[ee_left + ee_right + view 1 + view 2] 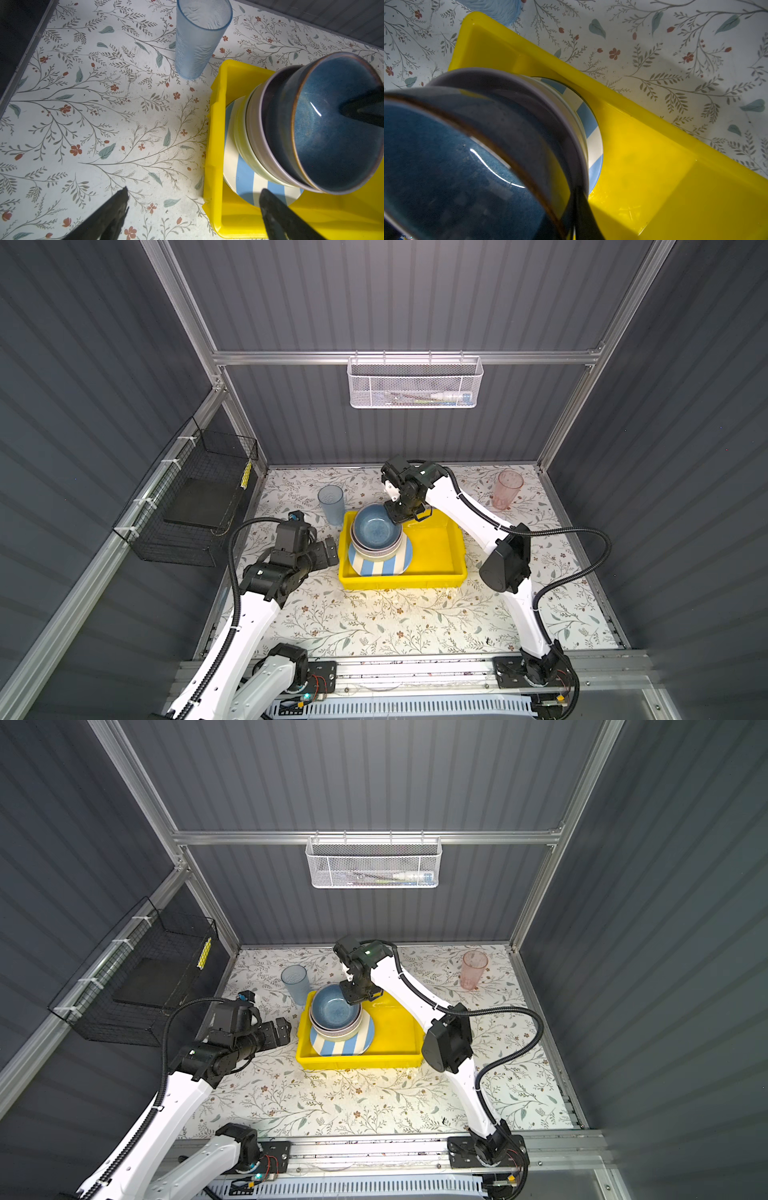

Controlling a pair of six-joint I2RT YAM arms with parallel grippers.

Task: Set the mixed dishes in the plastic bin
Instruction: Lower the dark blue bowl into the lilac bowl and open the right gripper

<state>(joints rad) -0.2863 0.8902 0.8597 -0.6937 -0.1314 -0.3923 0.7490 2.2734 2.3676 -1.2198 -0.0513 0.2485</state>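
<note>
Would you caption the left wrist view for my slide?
Bowls stacked on a striped plate in the yellow bin; blue tumbler stands outside.

Right fingers (pixel 393 515) clasp the dark blue bowl (pixel 374 529), nested in a lilac bowl (pixel 376 549) inside the yellow bin (pixel 403 581).

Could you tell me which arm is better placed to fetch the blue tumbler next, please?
Probably left. The left gripper is open and empty beside the bin, close to the blue tumbler. The right gripper is shut on the blue bowl at its rim, inside the bin.
</note>
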